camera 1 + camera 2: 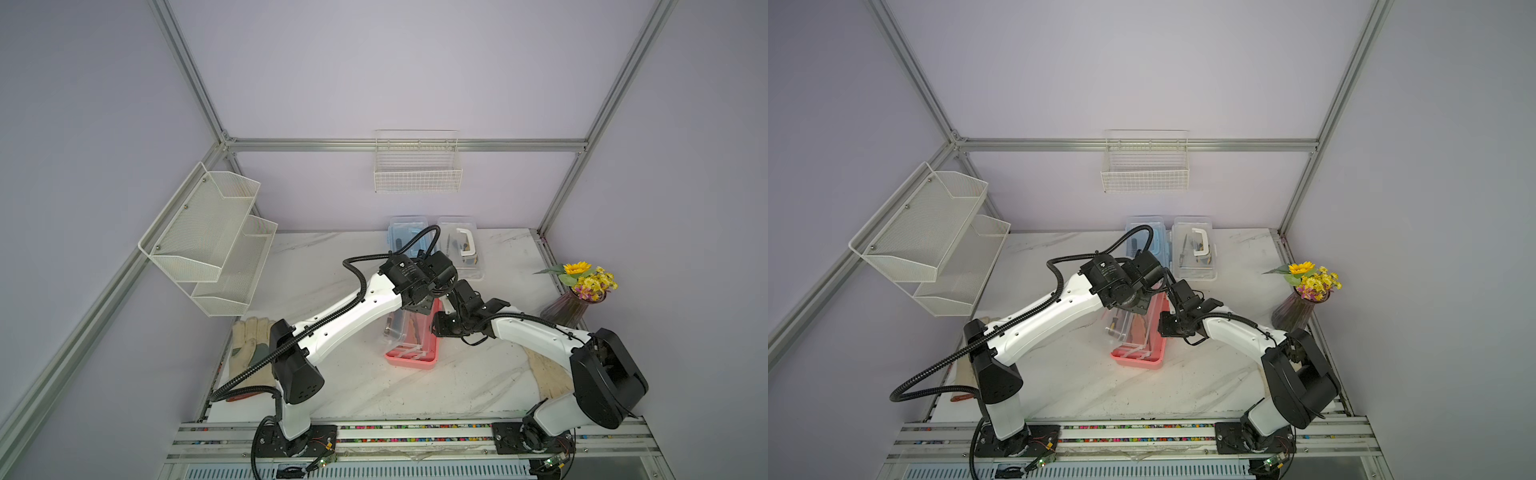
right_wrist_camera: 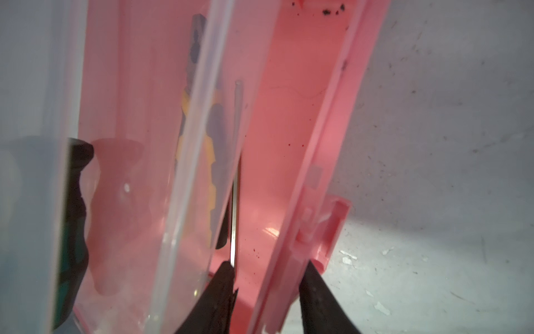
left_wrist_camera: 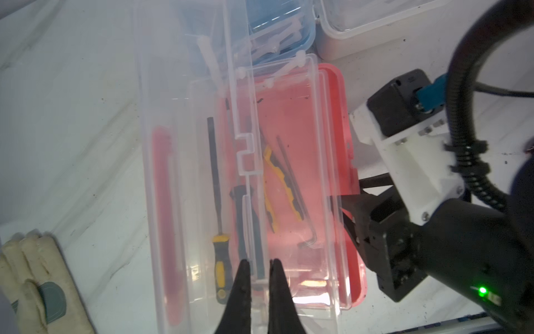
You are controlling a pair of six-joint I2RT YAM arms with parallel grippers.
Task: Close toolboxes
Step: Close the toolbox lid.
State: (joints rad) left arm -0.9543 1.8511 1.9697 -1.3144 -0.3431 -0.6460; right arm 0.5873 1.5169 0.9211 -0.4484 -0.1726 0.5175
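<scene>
The pink toolbox (image 1: 411, 360) (image 1: 1138, 358) lies open mid-table, its clear lid (image 3: 161, 115) swung partway up over the base (image 3: 348, 121). My left gripper (image 3: 258, 264) is shut on the lid's free edge. My right gripper (image 2: 271, 262) (image 3: 349, 214) straddles the pink side wall (image 2: 291, 179) by the latch: one finger is inside the box, the other outside, and a gap shows on the inner side. The blue toolbox (image 1: 405, 237) and the white toolbox (image 1: 461, 249) sit side by side at the back. The white one's lid lies flat.
A screwdriver (image 3: 221, 266) and pliers (image 3: 277, 185) lie inside the pink box. A vase of flowers (image 1: 577, 299) stands at the right edge. Work gloves lie front left (image 1: 249, 345) and front right (image 1: 548, 374). Mesh shelves (image 1: 216, 241) and a wire basket (image 1: 417, 166) hang on the walls.
</scene>
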